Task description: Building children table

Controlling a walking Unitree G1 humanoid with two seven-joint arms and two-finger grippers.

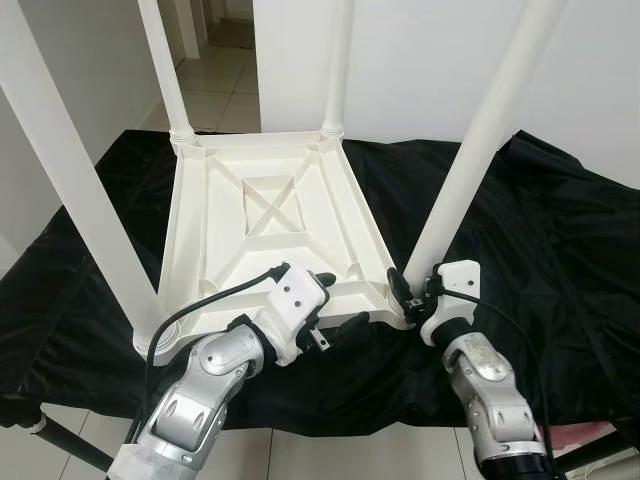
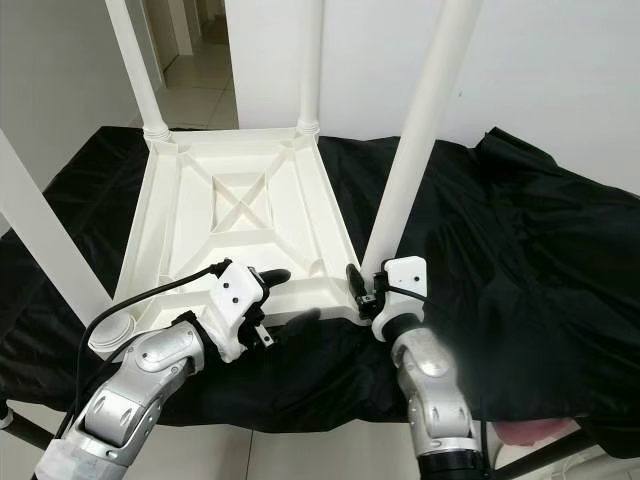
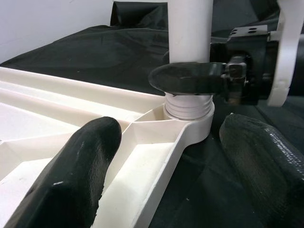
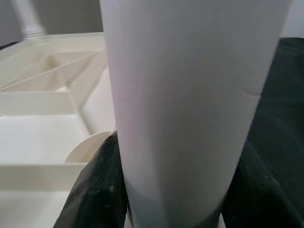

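Tabletop [image 1: 265, 215]: cream moulded plastic, smooth, slight sheen on the ribs. Near-right leg [image 1: 470, 160]: white plastic, matt, with a ridged collar at the tabletop socket. Cloth [image 1: 545, 250] under the tabletop: black fabric, creased, faintly glossy. Right gripper [image 1: 404, 290] fingers [image 4: 97, 190]: black, rubbery, matt. Arms: brushed silver metal.

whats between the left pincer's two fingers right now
The near edge rail of the upturned white tabletop runs between the fingers of the open left pincer, which straddle it; the left wrist view shows this.

Silver arms, white wrists, black-fingered left hand [image 1: 335, 305]
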